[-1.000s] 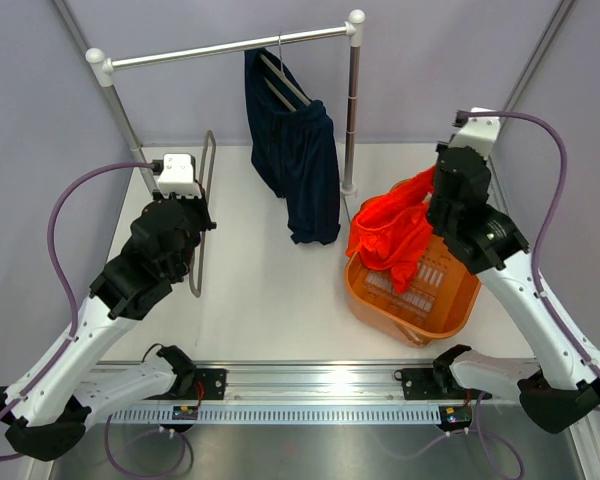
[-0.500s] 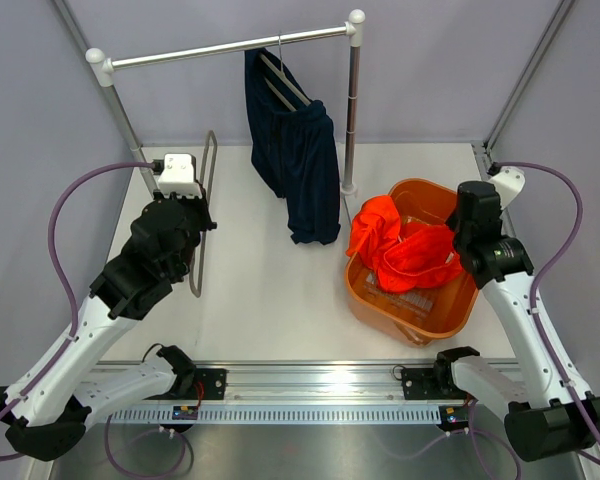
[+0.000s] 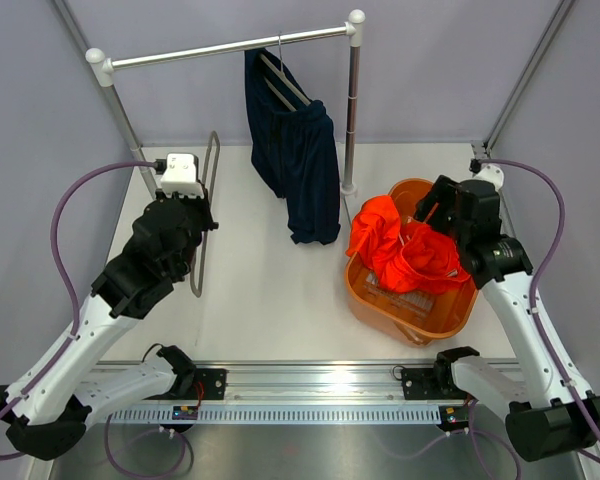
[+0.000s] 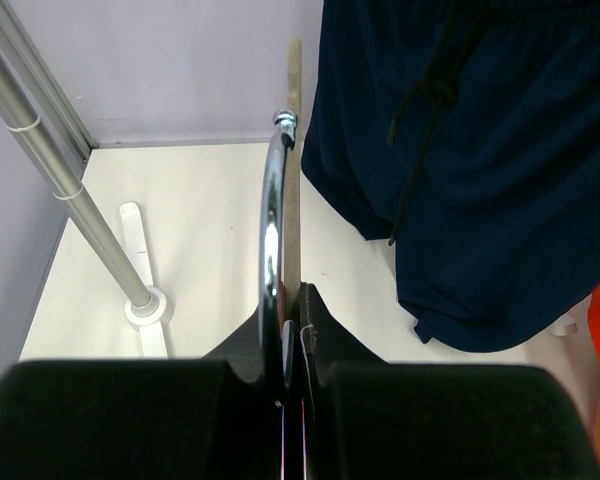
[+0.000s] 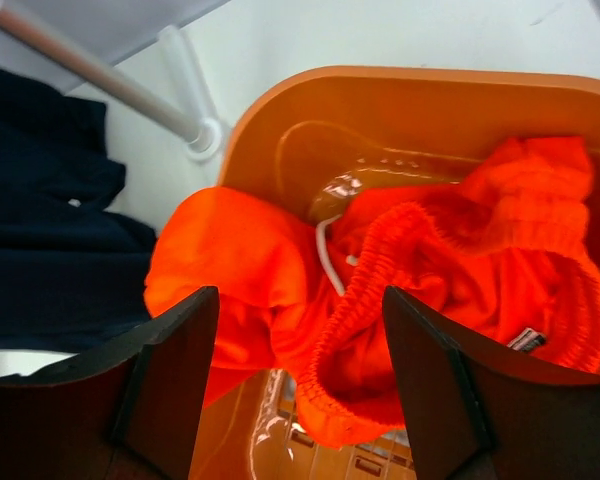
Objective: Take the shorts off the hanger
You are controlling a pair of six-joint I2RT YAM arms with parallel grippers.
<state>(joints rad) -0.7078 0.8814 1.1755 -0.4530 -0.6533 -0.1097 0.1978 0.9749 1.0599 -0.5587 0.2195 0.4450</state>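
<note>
R gripper (image 5: 300, 330) jaws spread, nothing held, hovering over orange shorts (image 3: 405, 250). These lie heaped in basket (image 3: 420, 325), part draped over rim. L gripper (image 4: 298, 310) clamped on bare hanger (image 4: 273, 230), keeping it upright, well apart from basket. Navy shorts (image 3: 300, 165) hang from rail (image 3: 230, 47); orange shorts prob. next item.

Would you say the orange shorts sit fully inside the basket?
Partly out: the orange shorts bunch in the basket, one part draping over its rim.
</note>
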